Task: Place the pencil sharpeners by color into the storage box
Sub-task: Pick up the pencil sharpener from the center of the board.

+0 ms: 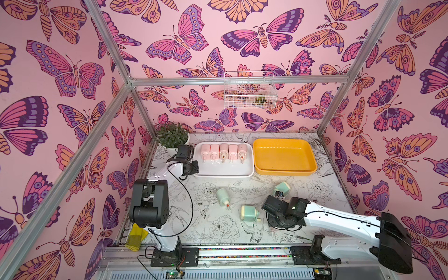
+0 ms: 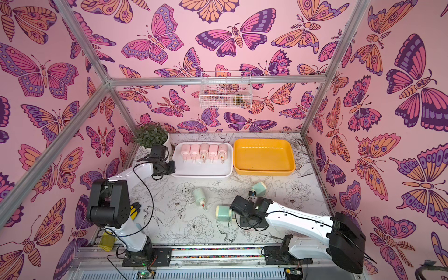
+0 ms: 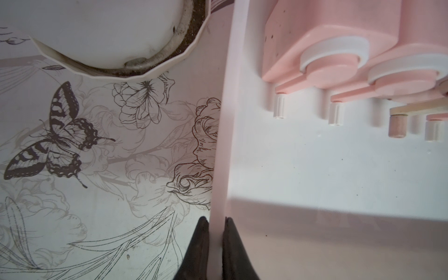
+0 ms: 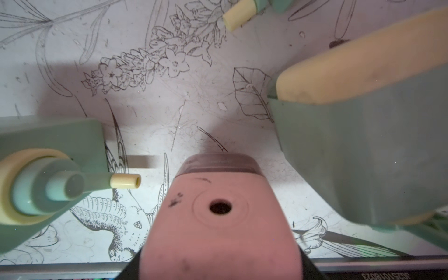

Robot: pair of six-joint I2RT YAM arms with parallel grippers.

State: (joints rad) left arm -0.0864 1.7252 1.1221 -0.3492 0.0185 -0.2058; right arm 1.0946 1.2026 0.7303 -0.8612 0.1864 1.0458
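Our left claw (image 3: 216,244) pinches the white tray (image 3: 219,145). Our right claw (image 1: 268,208) holds the last pink sharpener (image 4: 219,218) down by the table (image 1: 194,230), between green sharpeners (image 1: 249,212). Next we lift it over to the five pink ones (image 1: 223,151) in that tray.

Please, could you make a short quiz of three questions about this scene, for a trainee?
1. How many pink sharpeners lie in the white tray?
2. True or false: the yellow tray is full.
3. What does the left claw pinch? A) the white tray's rim B) a pink sharpener C) nothing

Key: 1. five; 2. false, it is empty; 3. A.
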